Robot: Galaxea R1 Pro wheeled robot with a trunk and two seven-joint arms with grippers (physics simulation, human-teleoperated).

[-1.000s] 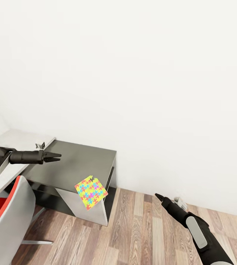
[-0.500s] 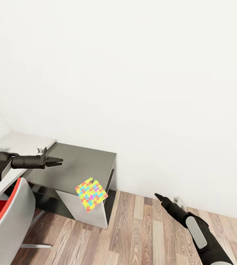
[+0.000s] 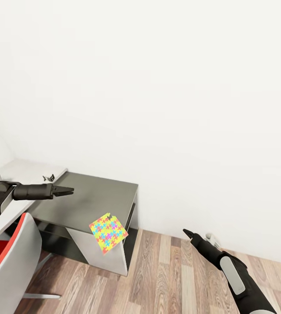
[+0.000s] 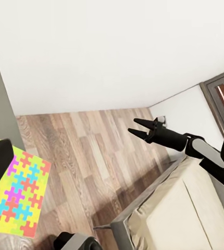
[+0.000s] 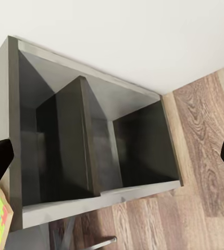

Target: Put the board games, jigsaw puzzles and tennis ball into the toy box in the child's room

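Left hand (image 3: 69,190) level — over table (image 3: 96,192)

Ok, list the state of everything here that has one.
jigsaw puzzle: tilted at the front edge of the dark desk, not gripped.
left claw: above the dark desk, holding nothing; open or shut unclear.
right claw: open, empty, above the floor.
chair: upright.

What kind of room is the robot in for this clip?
Probably a child's bedroom or study corner: a low dark grey side desk against a white wall, a colourful jigsaw puzzle at its front edge, a beige bed on the wood-plank floor.
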